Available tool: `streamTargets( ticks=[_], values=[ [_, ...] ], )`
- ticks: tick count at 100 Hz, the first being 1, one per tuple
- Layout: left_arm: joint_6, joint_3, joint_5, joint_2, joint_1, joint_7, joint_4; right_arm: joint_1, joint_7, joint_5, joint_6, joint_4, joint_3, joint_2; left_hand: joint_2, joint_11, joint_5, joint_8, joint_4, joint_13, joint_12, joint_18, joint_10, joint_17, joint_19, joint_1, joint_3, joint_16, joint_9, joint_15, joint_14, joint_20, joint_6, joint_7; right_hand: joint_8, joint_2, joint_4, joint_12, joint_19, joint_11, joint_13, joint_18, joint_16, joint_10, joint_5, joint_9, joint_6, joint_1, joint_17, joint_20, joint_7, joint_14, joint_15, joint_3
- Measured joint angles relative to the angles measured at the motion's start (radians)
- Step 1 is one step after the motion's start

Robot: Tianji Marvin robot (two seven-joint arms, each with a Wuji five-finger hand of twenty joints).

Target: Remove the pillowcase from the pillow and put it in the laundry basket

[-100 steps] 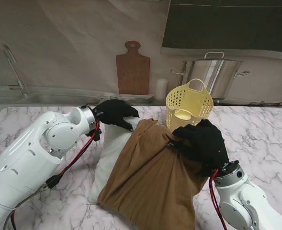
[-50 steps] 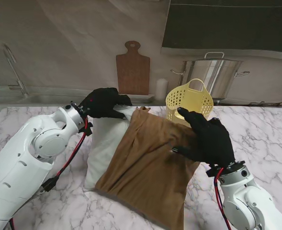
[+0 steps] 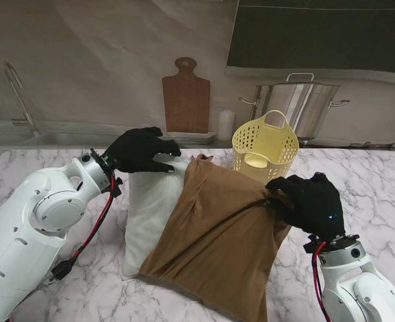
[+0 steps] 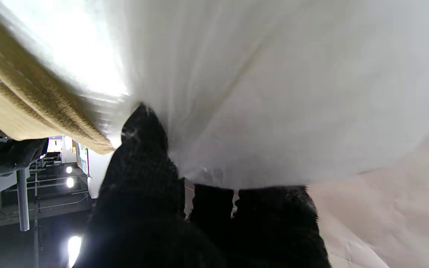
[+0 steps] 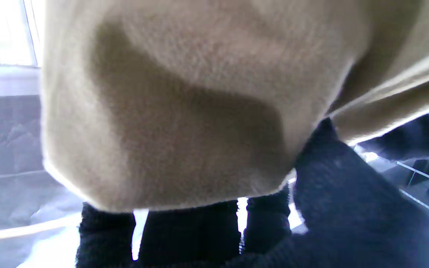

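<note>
Marble-patterned bench, white with grey veining. Pillow, white, lying lengthwise on the bench left of centre, its far end lifted; bare along its left side and far corner, seen as a broad white fold in the left wrist view. Pillowcase, tan-brown, covering the right part of the pillow and hanging in folds toward the near bench edge; open hem visible along its left side; a ribbed tan edge also visible in the left wrist view. Left robot hand, black-gloved, closed on the far white corner of the pillow; fingers pressed into the white cloth in the left wrist view. Right robot hand, black-gloved, clenched on a gathered bunch of the pillowcase at its right edge, cloth drawn taut toward the grip; in the right wrist view, tan cloth bunched over dark fingers. Laundry basket, pale yellow, perforated, with a loop handle, standing upright on the bench beyond the pillowcase, just left of the right robot hand and farther from me. Behind the bench: wooden cutting board leaning against the wall; steel stockpot to the right of it.
</note>
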Motion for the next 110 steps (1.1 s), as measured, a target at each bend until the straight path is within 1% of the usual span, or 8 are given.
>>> streamTargets(
  ticks=[5, 18, 32, 42, 51, 80, 100, 110],
  values=[
    [-0.001, -0.003, 0.000, 0.000, 0.005, 0.000, 0.000, 0.007, -0.030, 0.010, -0.012, 0.017, 0.000, -0.002, 0.000, 0.000, 0.000, 0.000, 0.000, 0.000, 0.000, 0.000, -0.003, 0.000, 0.000, 0.000, 0.000, 0.000, -0.001, 0.000, -0.002, 0.000, -0.004, 0.000, 0.041, 0.001, 0.000, 0.023, 0.000, 0.010, 0.000, 0.000, 0.000, 0.000, 0.001, 0.000, -0.010, 0.000, 0.000, -0.005, 0.000, -0.001, 0.024, 0.006],
    [0.002, -0.006, -0.004, 0.002, 0.009, -0.005, 0.000, 0.037, -0.029, 0.066, -0.115, 0.054, -0.008, -0.005, 0.000, 0.000, 0.000, 0.000, 0.000, 0.000, 0.000, 0.000, -0.004, 0.000, 0.000, 0.010, 0.001, 0.000, -0.001, 0.000, -0.002, 0.000, -0.004, 0.011, 0.123, 0.010, 0.000, 0.064, 0.000, 0.042, 0.000, 0.000, 0.019, 0.003, 0.024, 0.000, -0.011, 0.020, 0.000, -0.008, 0.000, -0.002, 0.066, 0.041],
    [0.014, 0.000, -0.017, 0.007, 0.003, -0.016, 0.006, 0.083, -0.064, 0.031, -0.115, 0.086, -0.049, 0.000, 0.000, 0.001, 0.000, 0.000, 0.000, 0.000, 0.000, 0.000, -0.001, 0.000, 0.000, 0.026, 0.015, 0.000, -0.001, 0.000, -0.002, 0.000, -0.003, 0.021, 0.161, 0.010, 0.000, 0.075, -0.001, 0.046, 0.001, 0.000, 0.025, 0.004, 0.024, 0.000, -0.011, 0.024, -0.001, -0.016, 0.003, -0.003, 0.074, 0.050],
    [0.026, 0.002, -0.017, 0.008, -0.005, -0.022, 0.011, 0.109, -0.143, 0.007, -0.112, 0.115, -0.070, 0.001, 0.000, 0.001, 0.000, 0.000, 0.000, 0.000, 0.000, 0.000, -0.001, 0.000, 0.000, 0.026, 0.016, 0.000, -0.001, 0.000, -0.002, 0.000, -0.003, 0.025, 0.164, 0.011, -0.017, 0.075, -0.002, 0.047, 0.001, 0.000, 0.025, 0.004, 0.024, 0.000, -0.011, 0.024, -0.003, -0.016, 0.005, -0.012, 0.075, 0.050],
    [0.036, -0.003, -0.013, 0.007, -0.012, -0.029, 0.012, 0.123, -0.180, 0.009, -0.110, 0.131, -0.080, 0.000, 0.000, 0.001, 0.000, 0.000, 0.000, 0.000, 0.000, 0.000, -0.001, 0.000, 0.000, 0.026, 0.016, 0.000, -0.001, 0.000, -0.002, 0.000, -0.003, 0.025, 0.164, 0.021, -0.021, 0.075, -0.009, 0.048, 0.001, -0.001, 0.025, 0.004, 0.024, -0.002, -0.011, 0.024, -0.010, -0.016, 0.005, -0.012, 0.075, 0.050],
    [0.042, -0.041, 0.002, 0.006, -0.018, -0.032, 0.008, 0.141, -0.175, 0.001, -0.074, 0.142, -0.089, -0.005, 0.000, 0.001, 0.000, 0.000, 0.000, 0.000, 0.000, 0.000, -0.018, 0.000, 0.000, 0.026, 0.016, 0.000, -0.001, 0.000, -0.007, 0.001, -0.014, 0.025, 0.134, 0.039, -0.025, 0.016, -0.039, 0.053, -0.024, -0.001, 0.015, -0.001, -0.047, -0.043, -0.013, 0.024, -0.041, -0.029, 0.041, -0.012, -0.002, 0.034],
    [0.025, -0.053, 0.009, 0.007, 0.006, -0.021, 0.007, 0.075, -0.169, -0.022, -0.066, 0.130, -0.025, -0.006, 0.027, 0.001, 0.000, 0.000, 0.001, 0.000, 0.002, 0.000, -0.023, 0.000, 0.000, 0.030, 0.030, 0.000, -0.002, 0.000, -0.020, 0.001, -0.020, 0.025, 0.134, 0.040, -0.025, 0.008, -0.059, 0.053, -0.037, -0.001, 0.014, -0.009, -0.110, -0.069, -0.037, 0.027, -0.063, -0.030, 0.097, -0.012, -0.042, 0.025],
    [0.021, -0.054, 0.009, 0.008, 0.016, -0.024, 0.010, 0.047, -0.173, -0.030, -0.055, 0.126, -0.008, -0.003, 0.035, 0.002, 0.000, 0.000, 0.002, 0.000, 0.007, 0.000, -0.023, 0.000, 0.000, 0.035, 0.034, 0.000, -0.002, 0.000, -0.021, 0.001, -0.020, 0.025, 0.110, 0.043, -0.007, 0.008, -0.059, 0.053, -0.049, -0.001, 0.014, -0.009, -0.123, -0.073, -0.037, 0.027, -0.063, -0.030, 0.102, -0.013, -0.047, -0.013]
  ],
)
